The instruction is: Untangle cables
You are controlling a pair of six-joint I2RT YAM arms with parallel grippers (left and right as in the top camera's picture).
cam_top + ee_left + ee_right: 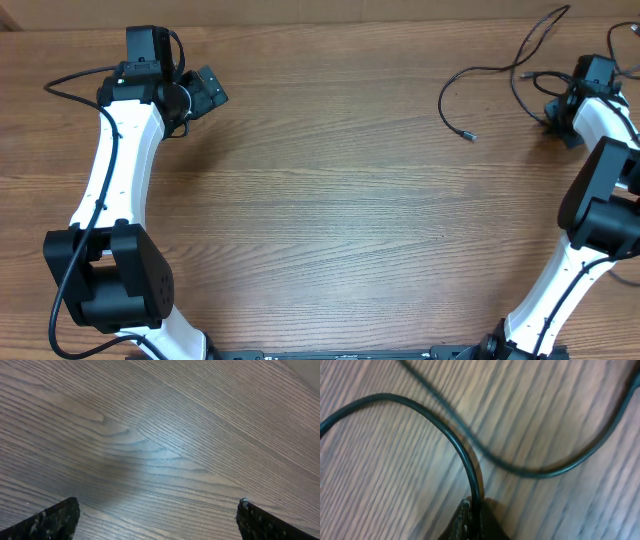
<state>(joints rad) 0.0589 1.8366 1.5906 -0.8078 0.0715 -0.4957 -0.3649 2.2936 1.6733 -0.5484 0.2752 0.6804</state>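
Note:
The cables [487, 70] lie as loose thin black strands at the table's far right; one strand curls left and ends in a small plug [470, 135]. My right gripper [553, 122] sits low among them. In the right wrist view, the right gripper [475, 506] is shut on one black cable [445, 430], which arcs up and left out of the jaws. A second, blurred cable [530, 472] passes close beside it. At the far left, my left gripper [207, 90] hovers over bare wood. In its wrist view, the left gripper [159, 505] is wide open with nothing between its fingers.
The wooden table [330, 200] spreads between the two arms. A thicker black wire [75, 78] runs along the left arm. The table's back edge lies just beyond the cables at the upper right.

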